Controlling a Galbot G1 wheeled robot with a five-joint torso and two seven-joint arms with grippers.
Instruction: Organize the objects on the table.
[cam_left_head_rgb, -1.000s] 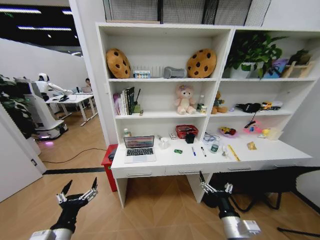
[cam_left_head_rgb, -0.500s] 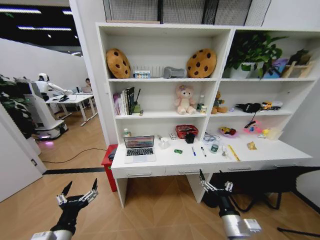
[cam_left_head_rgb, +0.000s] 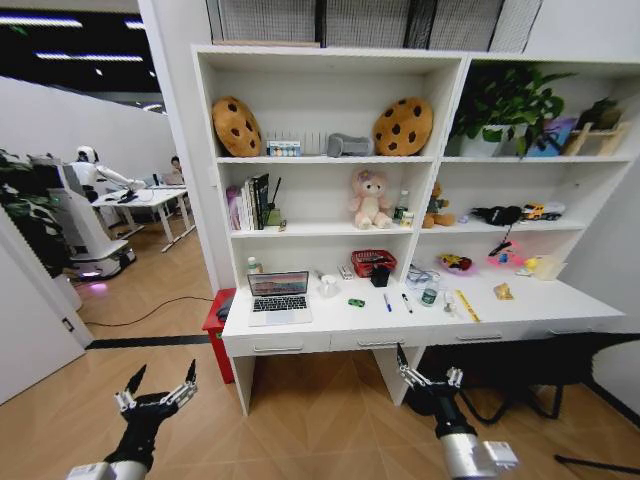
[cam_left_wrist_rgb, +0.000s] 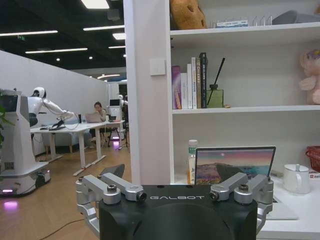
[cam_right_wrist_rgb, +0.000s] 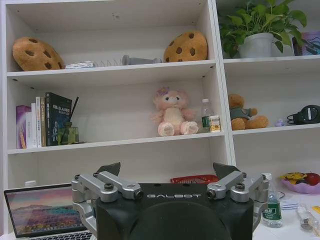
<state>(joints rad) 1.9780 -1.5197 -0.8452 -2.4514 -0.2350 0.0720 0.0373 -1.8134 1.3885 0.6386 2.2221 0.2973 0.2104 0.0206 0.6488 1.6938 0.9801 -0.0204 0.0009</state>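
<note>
Ahead of both claws, well apart from them: white desk (cam_left_head_rgb: 420, 318) joined to tall shelving (cam_left_head_rgb: 330, 150), bearing an open laptop (cam_left_head_rgb: 279, 297) toward the left claw's side, then a green car (cam_left_head_rgb: 356, 302), blue pen (cam_left_head_rgb: 387, 302) and black pen (cam_left_head_rgb: 406, 303) more in line with the right claw, and a gold packet (cam_left_head_rgb: 503, 291) farther out past the right claw. Left claw (cam_left_head_rgb: 155, 393) high in front of the desk, above the level of its top, fingers spread wide, holding nothing. Right claw (cam_left_head_rgb: 426, 372) also above desk height, in front of the desk, also spread wide and empty.
</note>
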